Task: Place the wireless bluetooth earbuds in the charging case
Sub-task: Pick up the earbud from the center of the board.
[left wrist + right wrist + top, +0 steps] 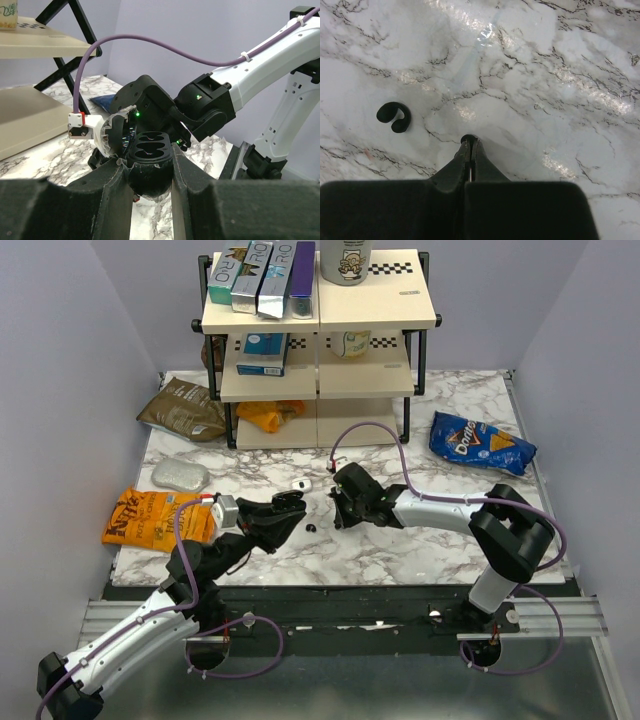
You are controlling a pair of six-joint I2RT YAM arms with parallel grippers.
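Observation:
My left gripper (283,512) (149,167) is shut on the black charging case (150,150), holding it above the table with its lid open to the left. Both sockets in it look empty. My right gripper (338,513) (469,146) points down at the marble table just right of the case. Its fingers are shut on a tiny black earbud (468,138) that peeks out at the tips. A second earbud (394,117), black and C-shaped, lies on the table left of those tips; it also shows in the top view (310,528), between the two grippers.
A small white object (303,484) lies behind the case. A shelf rack (318,390) stands at the back. A blue chip bag (480,443) is at the right. An orange bag (150,517), a silver pouch (180,475) and a brown bag (183,408) are at the left.

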